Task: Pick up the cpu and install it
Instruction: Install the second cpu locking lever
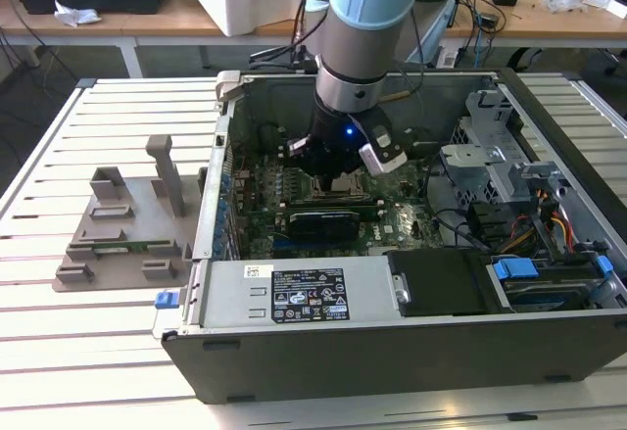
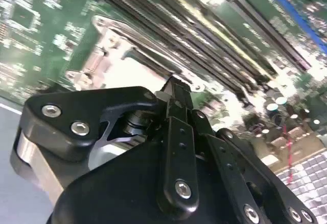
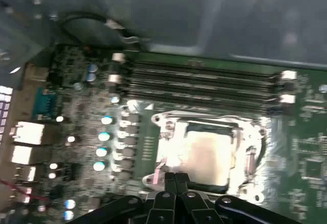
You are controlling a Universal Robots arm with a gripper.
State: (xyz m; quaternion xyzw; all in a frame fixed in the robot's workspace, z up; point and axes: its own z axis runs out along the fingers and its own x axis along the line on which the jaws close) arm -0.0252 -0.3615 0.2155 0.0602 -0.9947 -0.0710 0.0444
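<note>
we see the black robot gripper point(image 3: 176, 179) low inside the open grey metal computer case point(image 1: 411, 342). in the first wrist view its two thin fingertips point(image 3: 170, 182) sit pressed side by side with no gap, so it looks clenched, and we see nothing held between them. in the second wrist view the fingers point(image 2: 176, 99) come to one narrow black tip.

right past the fingertips is the cpu, a small flat square chip with a pale silvery metal top point(image 3: 207, 155). it lies flat inside the shiny metal socket frame point(image 3: 166, 132) on the green motherboard point(image 3: 311, 132). the tips are just at the near edge of that frame. we cannot tell if they touch it. in the second wrist view the same shiny frame point(image 2: 110, 45) sits just beyond the tip.

a bit further from the gripper, past the socket, run four long dark memory slots point(image 3: 204, 83) side by side. beside the socket, off to one side of the gripper, stands a row of small round silver capacitors point(image 3: 104, 134).

in the exterior view the gripper point(image 1: 338, 161) hangs from the light blue and grey robot arm point(image 1: 367, 19), which reaches down into the case. well away from the gripper, outside the case toward the exterior view's left, a grey plastic holder tray point(image 1: 127, 234) rests on the white slatted table point(image 1: 59, 352).
</note>
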